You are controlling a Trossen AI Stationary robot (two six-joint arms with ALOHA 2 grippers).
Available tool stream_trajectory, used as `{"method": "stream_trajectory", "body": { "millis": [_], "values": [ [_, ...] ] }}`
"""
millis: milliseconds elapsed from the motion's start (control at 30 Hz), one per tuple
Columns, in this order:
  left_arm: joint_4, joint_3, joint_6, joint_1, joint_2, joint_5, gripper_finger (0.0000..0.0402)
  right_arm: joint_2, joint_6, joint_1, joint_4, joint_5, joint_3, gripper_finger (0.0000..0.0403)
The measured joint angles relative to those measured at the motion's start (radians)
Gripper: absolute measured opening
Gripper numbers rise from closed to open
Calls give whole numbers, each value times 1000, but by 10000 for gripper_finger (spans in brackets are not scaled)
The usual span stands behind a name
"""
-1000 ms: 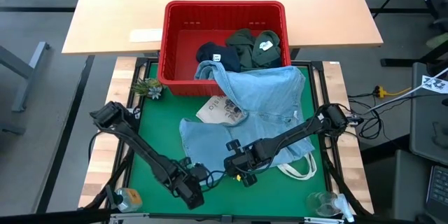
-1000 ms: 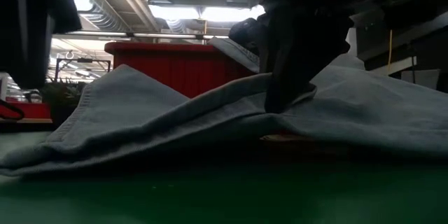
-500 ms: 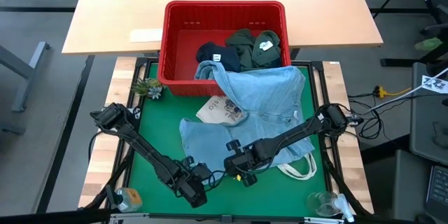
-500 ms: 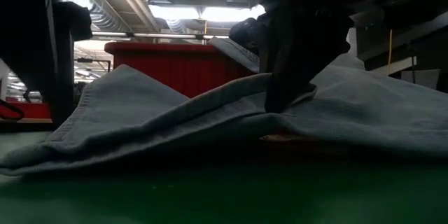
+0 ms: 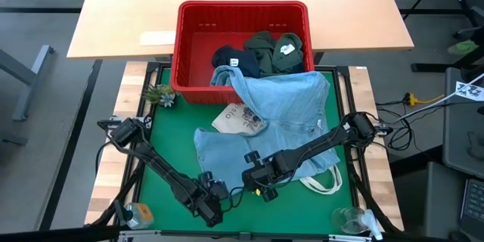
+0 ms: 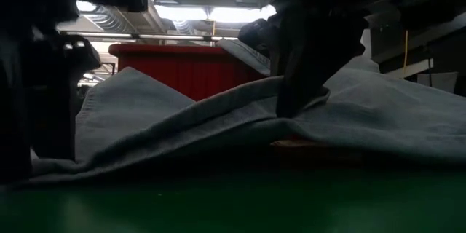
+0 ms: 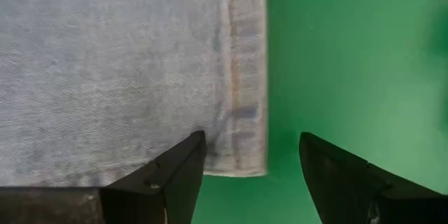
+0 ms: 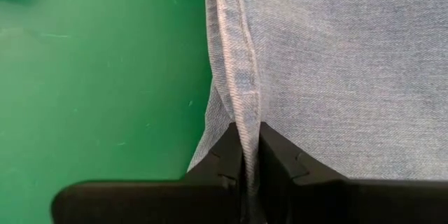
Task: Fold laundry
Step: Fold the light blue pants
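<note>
Our left gripper (image 7: 248,175) is spread wide over the denim garment's (image 5: 257,132) corner hem, gripping nothing. Right gripper (image 8: 250,157) has its hem pinched tight. Only the high view gives us the other clothes in the red basket (image 5: 193,53).

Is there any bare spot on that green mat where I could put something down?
Yes: the green mat is bare on the left, between the small plant and the left gripper. The wooden table beyond the red basket is mostly free. The middle and right are crowded with denim, a tote bag and the right gripper.

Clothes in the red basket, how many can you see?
3 wholly inside the red basket: a navy garment in the middle and two olive green ones on its right. More may hide underneath. The denim garment drapes over its rim.
</note>
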Motion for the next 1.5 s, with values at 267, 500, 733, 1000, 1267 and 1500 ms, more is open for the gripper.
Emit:
{"method": "stream_trajectory", "body": {
  "millis": [267,500,733,1000,1267,1500],
  "values": [
    [-15,3,1,0,19,-25,166,0,0,0,0,0,0,28],
    [-57,22,-85,3,16,31,28,0,0,0,0,0,0,28],
    [-266,177,-82,-3,22,76,23,0,0,0,6,0,0,50],
    [-640,389,-84,-4,22,49,24,-4,43,0,-10,17,0,171],
    [-842,553,-111,3,20,-68,24,-87,132,0,-85,-10,0,211],
    [-934,598,-106,41,20,-96,25,-191,129,0,-95,15,0,211]
  ]
}}
